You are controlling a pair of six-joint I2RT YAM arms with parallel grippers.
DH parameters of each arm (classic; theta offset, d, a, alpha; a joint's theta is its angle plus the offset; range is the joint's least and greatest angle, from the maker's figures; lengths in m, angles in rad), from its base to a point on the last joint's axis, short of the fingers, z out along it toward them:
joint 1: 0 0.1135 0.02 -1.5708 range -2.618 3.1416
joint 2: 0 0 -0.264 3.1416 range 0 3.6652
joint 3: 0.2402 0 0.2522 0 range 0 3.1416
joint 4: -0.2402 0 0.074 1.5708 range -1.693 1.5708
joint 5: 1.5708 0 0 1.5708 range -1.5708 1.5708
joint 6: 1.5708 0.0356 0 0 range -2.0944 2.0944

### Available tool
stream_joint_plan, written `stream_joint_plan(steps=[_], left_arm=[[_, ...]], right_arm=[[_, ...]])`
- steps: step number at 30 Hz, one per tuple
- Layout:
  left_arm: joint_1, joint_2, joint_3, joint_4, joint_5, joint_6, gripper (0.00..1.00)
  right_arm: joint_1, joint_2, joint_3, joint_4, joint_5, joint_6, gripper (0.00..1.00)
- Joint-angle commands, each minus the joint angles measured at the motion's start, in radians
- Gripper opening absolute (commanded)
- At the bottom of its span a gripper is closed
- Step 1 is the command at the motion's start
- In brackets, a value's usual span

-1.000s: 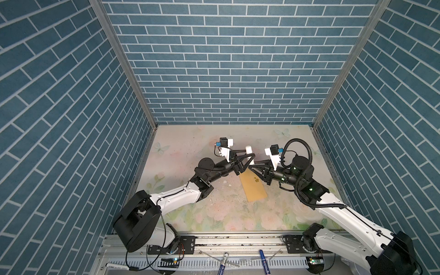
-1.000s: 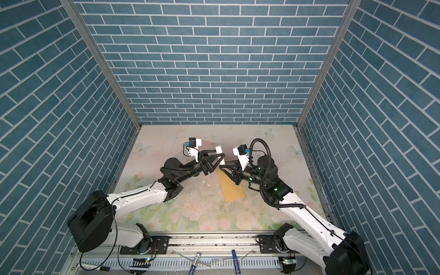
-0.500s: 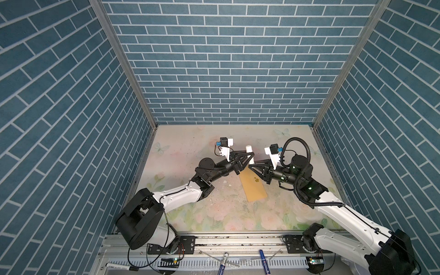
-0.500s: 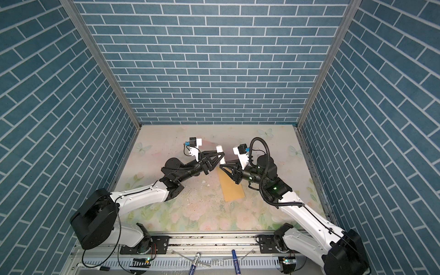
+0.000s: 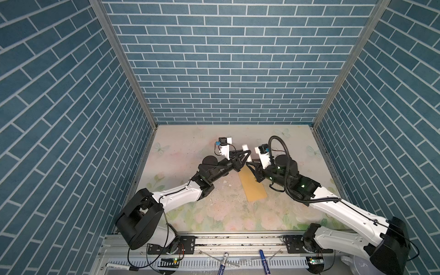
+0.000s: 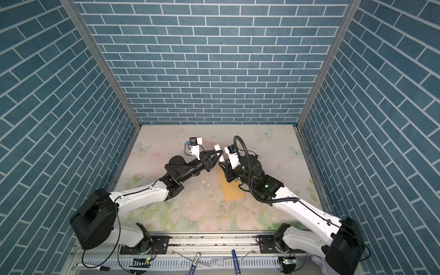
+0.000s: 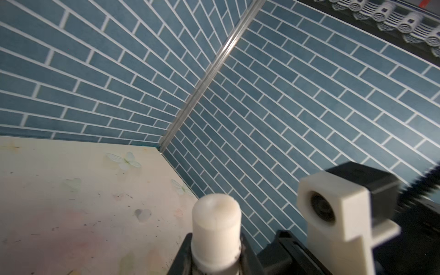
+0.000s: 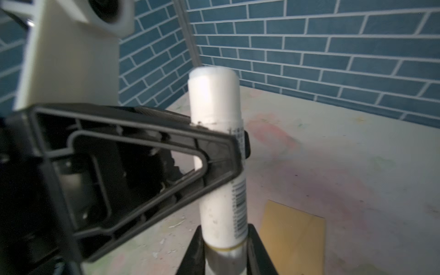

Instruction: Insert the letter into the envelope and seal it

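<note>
Clamping the glue stick [image 8: 220, 190], left gripper [image 5: 245, 156] below the cap [image 8: 213, 95], right gripper [image 8: 225, 245] at its base, by the far edge of the envelope [image 5: 253, 192], table [image 5: 190, 147] open around; barcode [image 8: 239, 202] shows only right-wrist.

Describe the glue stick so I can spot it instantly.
On the table, find where both arms meet by the tan envelope. The glue stick is held there by the left gripper and right gripper: a white barcoded cylinder, unlike the flat envelope.

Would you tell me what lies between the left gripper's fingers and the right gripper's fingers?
A white cylindrical glue stick bridges them; the left gripper and right gripper both clamp it, clearest in the right wrist view.
</note>
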Motion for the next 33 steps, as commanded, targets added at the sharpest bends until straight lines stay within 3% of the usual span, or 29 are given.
stream_joint_plan(steps=[1,5,7,11,14,19,24,26,27,30,33], left_arm=[[-0.005,-0.023,0.005,-0.066,-0.008,0.034,0.0],[-0.005,-0.013,0.008,-0.065,-0.015,0.033,0.0],[-0.005,-0.01,0.009,-0.065,-0.018,0.031,0.0],[-0.005,-0.005,0.009,-0.061,-0.019,0.029,0.0],[-0.005,-0.01,0.005,-0.062,-0.019,0.029,0.0],[-0.005,-0.028,0.0,-0.075,-0.02,0.034,0.0],[-0.001,-0.048,0.002,-0.091,-0.006,0.036,0.0],[0.003,-0.058,0.005,-0.105,0.006,0.037,0.0],[0.006,-0.064,0.005,-0.112,0.013,0.037,0.0],[0.023,-0.082,0.016,-0.14,0.065,0.034,0.0],[0.043,-0.098,0.028,-0.167,0.132,0.033,0.0]], right_arm=[[0.057,0.087,0.103,-0.001,0.655,-0.133,0.0],[0.131,0.182,0.117,0.131,0.872,-0.25,0.0],[0.155,0.213,0.119,0.179,0.92,-0.294,0.0],[0.176,0.251,0.134,0.19,0.92,-0.3,0.0],[0.175,0.236,0.129,0.159,0.841,-0.262,0.0],[0.139,0.148,0.091,0.093,0.582,-0.165,0.0],[0.049,0.055,0.042,0.028,0.249,-0.086,0.29],[0.001,0.009,0.01,0.026,0.096,-0.077,0.52],[-0.022,-0.011,-0.002,0.023,0.03,-0.074,0.58],[-0.113,-0.077,-0.039,-0.003,-0.208,-0.074,0.68],[-0.218,-0.12,-0.067,-0.01,-0.498,-0.046,0.71]])
